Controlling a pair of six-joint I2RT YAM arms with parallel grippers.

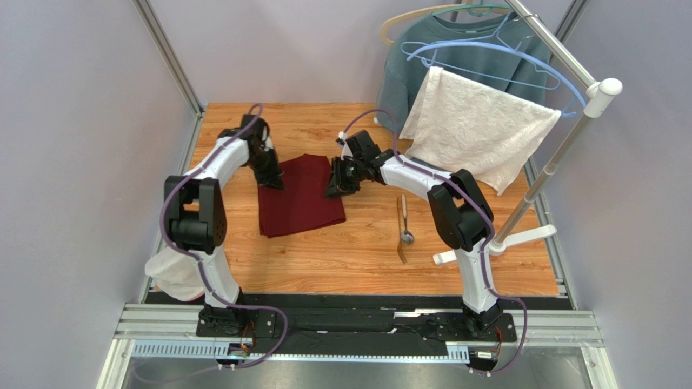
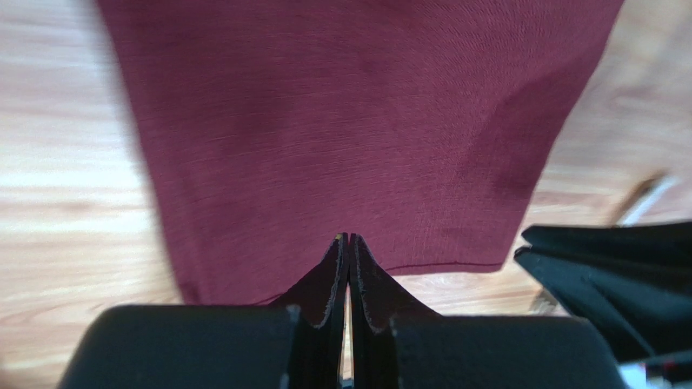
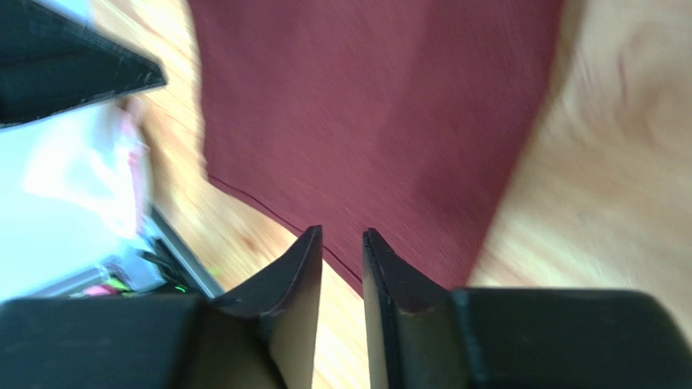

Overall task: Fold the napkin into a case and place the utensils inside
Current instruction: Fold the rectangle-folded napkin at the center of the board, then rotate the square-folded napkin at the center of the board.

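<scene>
Wooden surface (image 1: 341, 263) | folded napkin (image 1: 300, 194) lies flat, utensils (image 1: 402, 223) right of it | left tool (image 2: 348, 237) at napkin's left edge, closed, seemingly empty | right tool (image 3: 341, 235) at its right edge, part-open, empty | risk: a tool tip snagging cloth could undo the fold

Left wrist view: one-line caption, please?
Left tool, closed, tips at the edge of the maroon napkin lying on the wooden table.

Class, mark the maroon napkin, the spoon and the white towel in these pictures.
napkin (image 1: 300, 194), top view, middle of the cloth
spoon (image 1: 407, 237), top view, its bowl
white towel (image 1: 479, 130), top view, its centre
</scene>
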